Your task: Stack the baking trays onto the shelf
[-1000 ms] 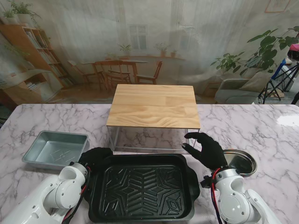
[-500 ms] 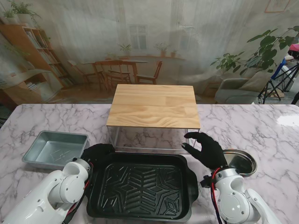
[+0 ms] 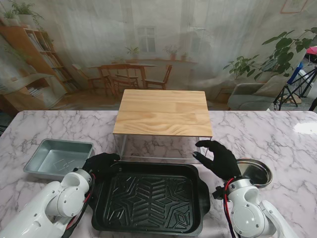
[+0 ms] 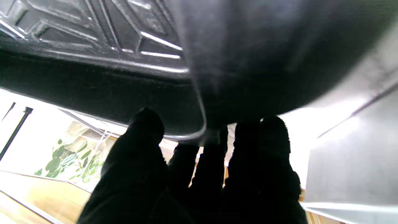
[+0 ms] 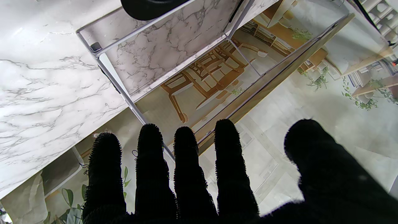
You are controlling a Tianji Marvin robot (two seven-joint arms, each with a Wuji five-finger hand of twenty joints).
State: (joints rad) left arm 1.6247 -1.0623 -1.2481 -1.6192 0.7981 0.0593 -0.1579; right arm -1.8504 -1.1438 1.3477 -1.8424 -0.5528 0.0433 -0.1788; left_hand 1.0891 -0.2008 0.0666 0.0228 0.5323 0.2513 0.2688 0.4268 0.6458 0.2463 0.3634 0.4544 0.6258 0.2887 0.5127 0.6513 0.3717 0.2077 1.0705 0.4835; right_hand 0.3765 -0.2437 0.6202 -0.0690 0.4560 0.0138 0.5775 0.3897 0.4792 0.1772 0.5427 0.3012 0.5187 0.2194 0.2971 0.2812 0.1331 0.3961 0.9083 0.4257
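A black baking tray [image 3: 148,198] with a ribbed pattern lies on the marble table close to me, in front of the shelf [image 3: 163,113], which has a wooden top on a thin wire frame. My left hand [image 3: 101,162] is opening at the tray's far left corner. In the left wrist view the fingers [image 4: 248,149] curl at the black tray's rim [image 4: 124,46]. My right hand [image 3: 220,158] hovers open with spread fingers just off the tray's far right corner. It points at the shelf frame [image 5: 124,93]. A silver baking tray [image 3: 59,158] sits at the left.
A round silver pan [image 3: 253,172] stands right of my right hand. The space under the shelf top shows only marble. The silver tray's wall [image 4: 351,161] is close beside my left hand. The table's far edge runs behind the shelf.
My left hand and forearm have moved slightly away from me along the black tray's left corner, and the tray has shifted a little. The right hand has not moved.
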